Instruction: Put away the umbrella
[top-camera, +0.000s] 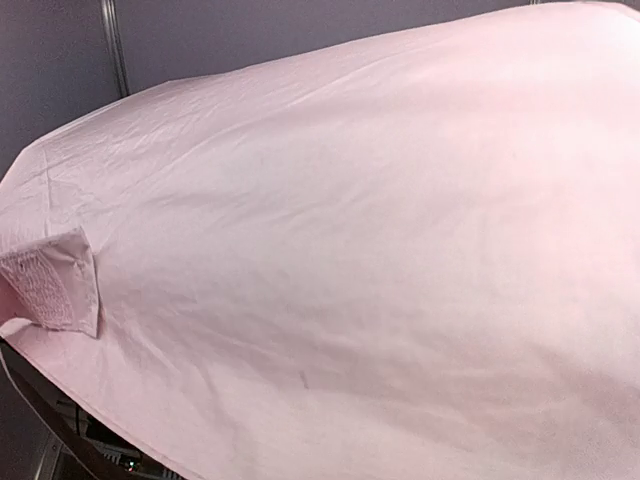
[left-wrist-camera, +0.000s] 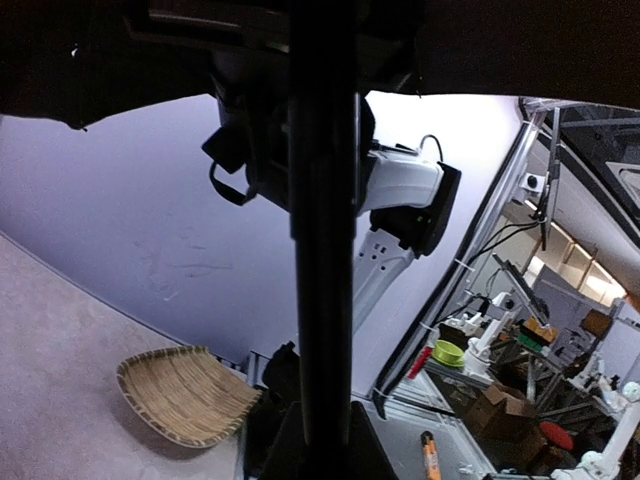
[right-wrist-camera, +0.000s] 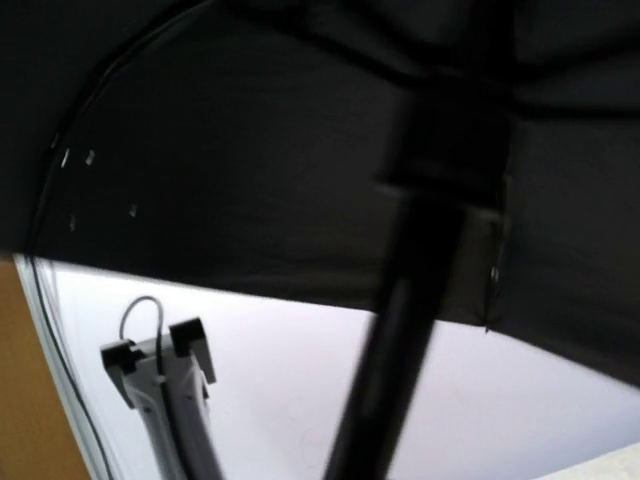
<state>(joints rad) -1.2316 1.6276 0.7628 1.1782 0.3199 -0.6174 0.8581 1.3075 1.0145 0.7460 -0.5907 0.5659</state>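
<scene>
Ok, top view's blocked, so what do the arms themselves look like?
The umbrella hides both from above. From the left wrist, the right arm shows white housings, a black end block, a thin black cable and a black wrist end. From the right wrist, the left arm is apparently a white link topped by black blocks and a pale cable loop.

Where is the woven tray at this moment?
In the left wrist view the woven tray lies at lower left, just left of the umbrella's black shaft.

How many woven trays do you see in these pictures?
1. The woven tray lies on the table, lower left in the left wrist view. The open umbrella covers the top view, so others may be hidden.
</scene>
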